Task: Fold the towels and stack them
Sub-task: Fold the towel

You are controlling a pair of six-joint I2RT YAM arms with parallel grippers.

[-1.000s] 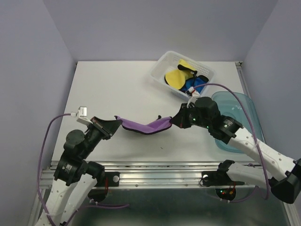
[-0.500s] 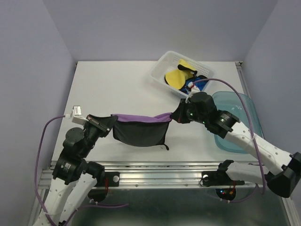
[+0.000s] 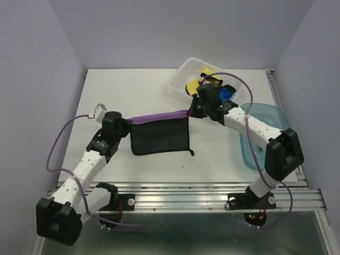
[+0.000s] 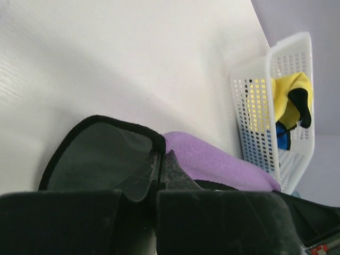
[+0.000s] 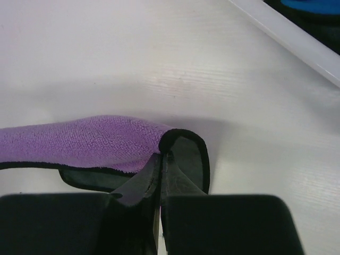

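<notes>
A purple towel (image 3: 159, 135) with a dark underside and black edging hangs stretched between my two grippers above the table's middle; its dark side faces the top camera. My left gripper (image 3: 127, 123) is shut on its left corner, seen in the left wrist view (image 4: 158, 155). My right gripper (image 3: 190, 111) is shut on its right corner, seen in the right wrist view (image 5: 162, 154). The purple face shows in both wrist views (image 4: 218, 162) (image 5: 79, 141). Yellow (image 3: 197, 85), blue (image 3: 226, 93) and black towels lie in the white basket (image 3: 180, 71).
The white perforated basket stands at the back right of the table, also in the left wrist view (image 4: 276, 106). A translucent blue-green tray (image 3: 268, 119) lies at the right edge, under my right arm. Purple cables loop from both arms.
Both grippers have moved away from the near edge toward the back, pulling the towel taut; it went from a sagging strip to a hanging dark sheet.
</notes>
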